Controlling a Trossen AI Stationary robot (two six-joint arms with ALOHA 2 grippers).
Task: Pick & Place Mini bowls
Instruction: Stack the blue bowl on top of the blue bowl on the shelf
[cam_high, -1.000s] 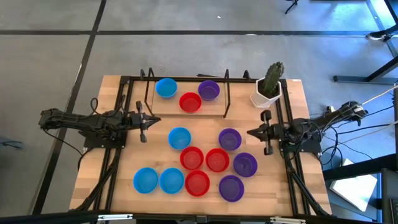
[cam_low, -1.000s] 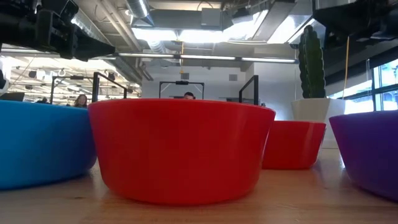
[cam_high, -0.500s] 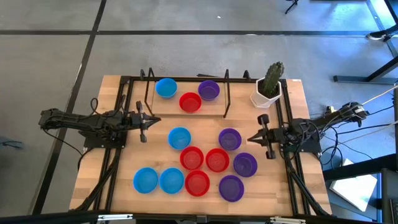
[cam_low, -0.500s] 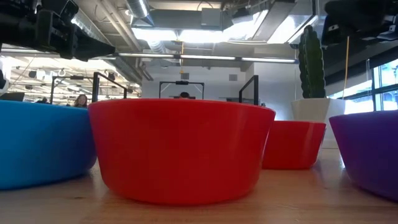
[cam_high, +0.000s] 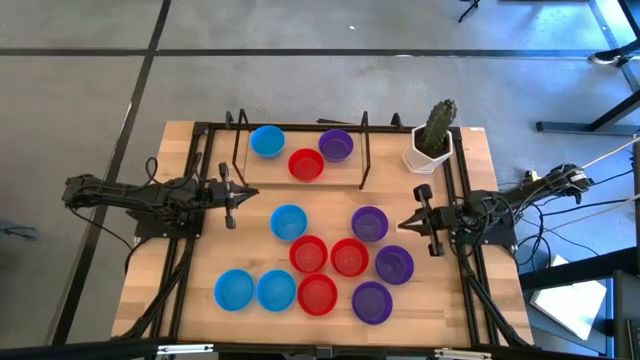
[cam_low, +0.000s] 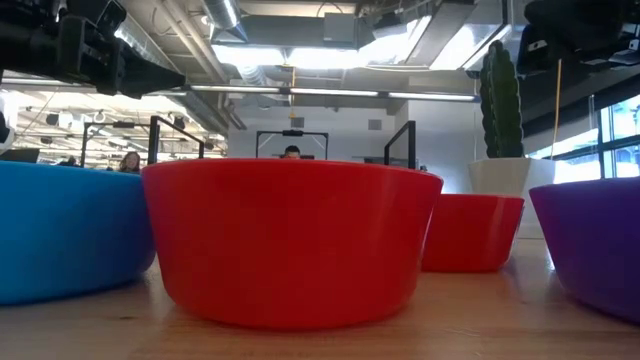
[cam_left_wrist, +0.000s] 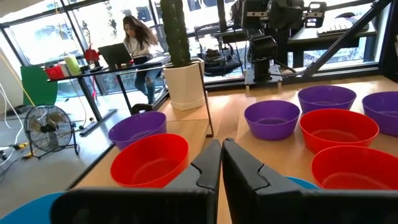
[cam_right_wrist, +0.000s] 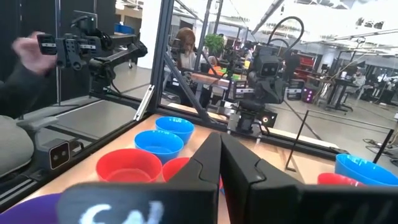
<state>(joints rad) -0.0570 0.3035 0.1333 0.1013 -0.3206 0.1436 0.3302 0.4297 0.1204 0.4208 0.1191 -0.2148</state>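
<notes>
**Twelve mini bowls upright, both grippers clenched on nothing**

While both arms hang above the tabletop (cam_high: 150, 262) at mid-depth, the left gripper (cam_high: 231, 195) and the right gripper (cam_high: 405, 221) face each other across the bowls, each with its fingers pressed together and empty.

The mini bowls (cam_high: 330, 258) all sit rim up, mouths open to the ceiling; being round, they have no long axis to speak of.

Three stand at the far side inside a black frame (cam_high: 300, 130): a blue bowl (cam_high: 266, 141), a red bowl (cam_high: 306, 165) and a purple bowl (cam_high: 336, 145), close together.

Nine lie nearer:
- one blue (cam_high: 289, 222) near the middle, with two more blue (cam_high: 234, 289) side by side at the near left
- two red (cam_high: 349, 257) touching side by side, a third red (cam_high: 317, 295) just in front of them
- three purple (cam_high: 394, 264) on the right, running from mid-table to the near edge

A white pot with a cactus (cam_high: 433, 140) stands at the far right corner.

From the left wrist, a person (cam_left_wrist: 140, 46) sits at a desk beyond the table
</notes>
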